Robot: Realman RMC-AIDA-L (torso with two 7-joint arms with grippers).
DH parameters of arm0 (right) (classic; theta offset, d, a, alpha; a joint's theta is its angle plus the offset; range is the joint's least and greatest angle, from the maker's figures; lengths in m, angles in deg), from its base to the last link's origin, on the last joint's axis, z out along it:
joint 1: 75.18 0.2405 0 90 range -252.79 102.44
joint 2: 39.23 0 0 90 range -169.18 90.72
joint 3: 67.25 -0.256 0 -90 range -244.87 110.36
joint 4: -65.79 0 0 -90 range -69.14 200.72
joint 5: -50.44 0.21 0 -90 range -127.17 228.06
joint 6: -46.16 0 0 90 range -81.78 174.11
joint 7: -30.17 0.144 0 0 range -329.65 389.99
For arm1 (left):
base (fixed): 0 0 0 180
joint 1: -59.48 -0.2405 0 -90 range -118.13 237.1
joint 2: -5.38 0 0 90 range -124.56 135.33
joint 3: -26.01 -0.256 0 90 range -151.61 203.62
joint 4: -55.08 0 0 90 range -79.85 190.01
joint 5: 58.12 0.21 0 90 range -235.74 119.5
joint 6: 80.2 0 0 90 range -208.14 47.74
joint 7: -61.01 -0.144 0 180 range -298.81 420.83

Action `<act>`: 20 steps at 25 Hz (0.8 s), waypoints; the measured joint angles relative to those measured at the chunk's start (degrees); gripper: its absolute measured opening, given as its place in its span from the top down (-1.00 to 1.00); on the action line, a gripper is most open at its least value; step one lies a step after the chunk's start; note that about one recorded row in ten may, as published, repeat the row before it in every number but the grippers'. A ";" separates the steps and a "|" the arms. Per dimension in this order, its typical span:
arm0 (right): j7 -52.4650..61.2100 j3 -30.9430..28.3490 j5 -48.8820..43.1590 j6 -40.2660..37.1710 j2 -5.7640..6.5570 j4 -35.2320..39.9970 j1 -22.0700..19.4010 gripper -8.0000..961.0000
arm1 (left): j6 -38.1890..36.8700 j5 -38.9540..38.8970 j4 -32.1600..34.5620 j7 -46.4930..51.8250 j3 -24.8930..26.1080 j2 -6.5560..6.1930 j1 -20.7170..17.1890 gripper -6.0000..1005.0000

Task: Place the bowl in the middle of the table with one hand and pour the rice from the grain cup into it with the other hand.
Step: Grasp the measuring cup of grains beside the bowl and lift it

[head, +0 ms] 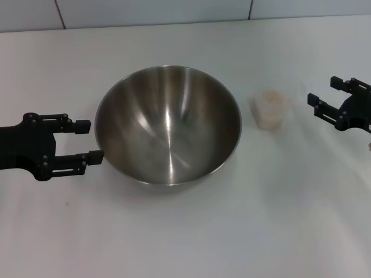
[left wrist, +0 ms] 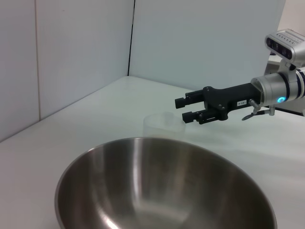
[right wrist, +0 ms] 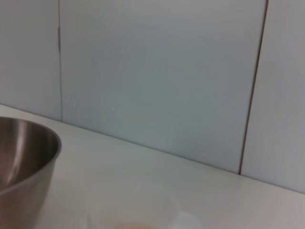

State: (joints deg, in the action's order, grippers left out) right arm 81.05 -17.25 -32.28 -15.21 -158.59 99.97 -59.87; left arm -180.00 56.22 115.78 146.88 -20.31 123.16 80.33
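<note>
The steel bowl (head: 168,124) stands upright on the white table (head: 272,226), near its middle, and it looks empty. My left gripper (head: 87,140) is open right beside the bowl's left rim, with its nearer fingertip at the rim and nothing held. The clear grain cup (head: 269,108) stands to the right of the bowl with pale rice (head: 271,99) in it. My right gripper (head: 322,90) is open and empty, a little to the right of the cup. The left wrist view shows the bowl (left wrist: 167,186), the cup (left wrist: 162,125) behind it and the right gripper (left wrist: 182,109).
A pale panelled wall (head: 174,11) runs along the table's far edge. The right wrist view shows the bowl's side (right wrist: 24,162), the cup's rim (right wrist: 138,214) and that wall (right wrist: 157,71).
</note>
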 joint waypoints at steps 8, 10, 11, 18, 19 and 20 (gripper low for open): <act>-0.04 0.00 0.00 1.72 0.09 -1.33 1.06 -0.33 | 0.06 0.00 -0.21 0.00 0.00 0.05 0.16 -0.36; -0.62 0.00 0.00 1.81 0.15 -1.92 1.63 -0.33 | 0.06 0.00 -0.15 0.00 0.00 0.06 0.17 -0.36; -0.62 0.00 0.00 1.81 0.15 -1.92 1.63 -0.33 | 0.06 0.00 -0.15 0.00 0.00 0.07 0.18 -0.36; -0.85 0.00 -0.10 2.49 0.21 -2.88 2.50 -0.33 | 0.05 0.00 -0.23 0.00 -0.01 0.08 0.25 -0.36; -0.86 0.00 -0.11 2.49 0.21 -2.93 2.57 -0.33 | 0.05 0.00 -0.23 0.00 -0.01 0.08 0.25 -0.36; -0.86 0.00 -0.11 2.49 0.21 -2.93 2.57 -0.33 | 0.05 0.00 -0.25 0.00 0.00 0.09 0.25 -0.36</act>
State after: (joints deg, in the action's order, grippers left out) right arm 80.20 -17.24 -32.39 -12.72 -158.38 97.04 -57.30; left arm -179.95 56.22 115.53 146.87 -20.31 123.24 80.58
